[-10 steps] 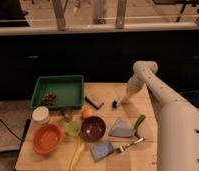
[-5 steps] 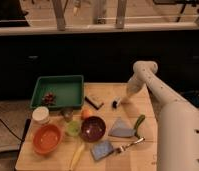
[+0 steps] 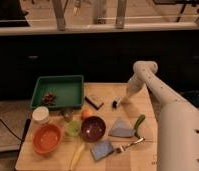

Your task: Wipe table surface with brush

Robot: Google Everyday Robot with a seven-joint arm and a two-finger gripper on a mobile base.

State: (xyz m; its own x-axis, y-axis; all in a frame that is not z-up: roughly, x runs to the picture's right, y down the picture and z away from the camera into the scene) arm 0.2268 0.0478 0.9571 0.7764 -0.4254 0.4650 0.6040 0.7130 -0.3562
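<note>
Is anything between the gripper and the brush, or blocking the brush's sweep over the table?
Nothing visible separates them: the gripper is right at the brush, near the far edge of the table surface. A sweep could meet the dark-edged block just beside it, and the grey triangular piece and green-handled utensil nearer the camera.

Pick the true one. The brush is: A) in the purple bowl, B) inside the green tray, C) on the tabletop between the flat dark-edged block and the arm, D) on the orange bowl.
C: the brush lies on the table surface, beside the flat block, with the gripper at its handle end.
</note>
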